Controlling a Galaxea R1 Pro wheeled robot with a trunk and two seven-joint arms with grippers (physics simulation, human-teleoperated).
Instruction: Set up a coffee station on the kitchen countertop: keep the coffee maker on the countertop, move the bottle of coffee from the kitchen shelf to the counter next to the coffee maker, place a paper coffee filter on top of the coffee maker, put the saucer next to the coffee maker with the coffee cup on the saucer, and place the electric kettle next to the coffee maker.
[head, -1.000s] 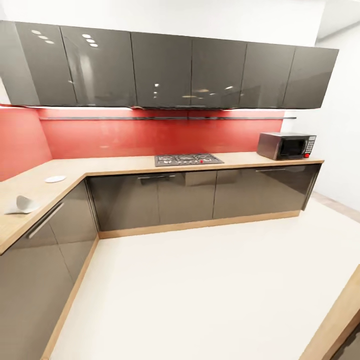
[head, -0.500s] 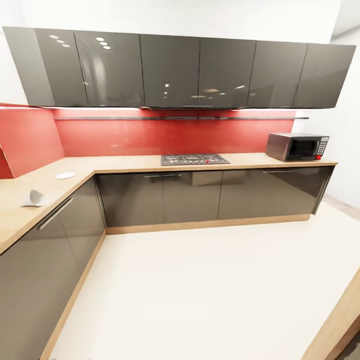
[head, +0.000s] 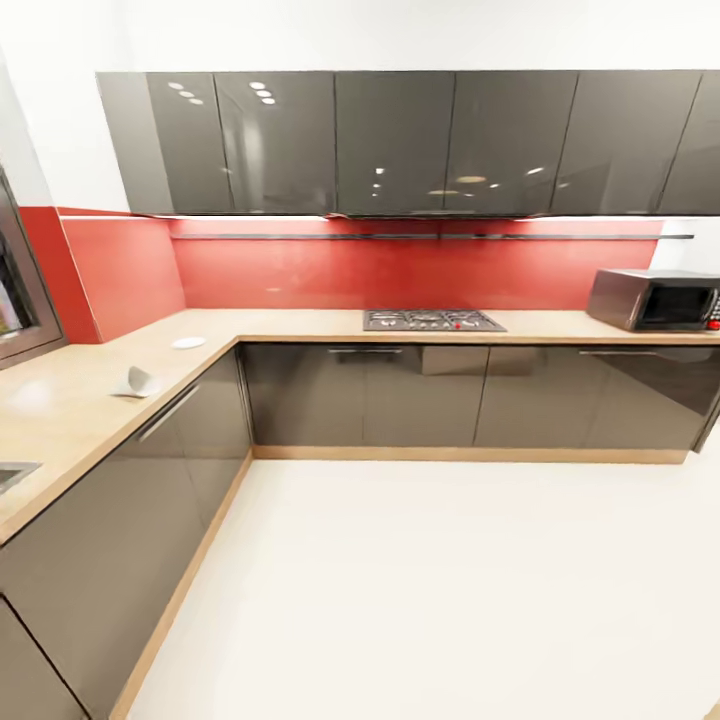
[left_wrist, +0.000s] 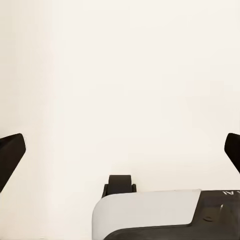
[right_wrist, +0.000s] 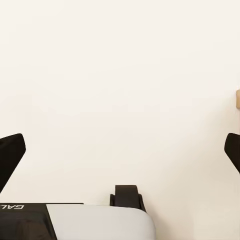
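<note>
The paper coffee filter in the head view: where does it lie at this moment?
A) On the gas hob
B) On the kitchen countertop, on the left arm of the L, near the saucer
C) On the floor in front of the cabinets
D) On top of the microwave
B. The paper coffee filter lies tipped on the kitchen countertop, a little nearer the camera than the saucer, far from the hob and the microwave.

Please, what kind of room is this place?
Most likely a home kitchen: an L-shaped wooden countertop over grey cabinets, a gas hob before a red backsplash, and a microwave.
</note>
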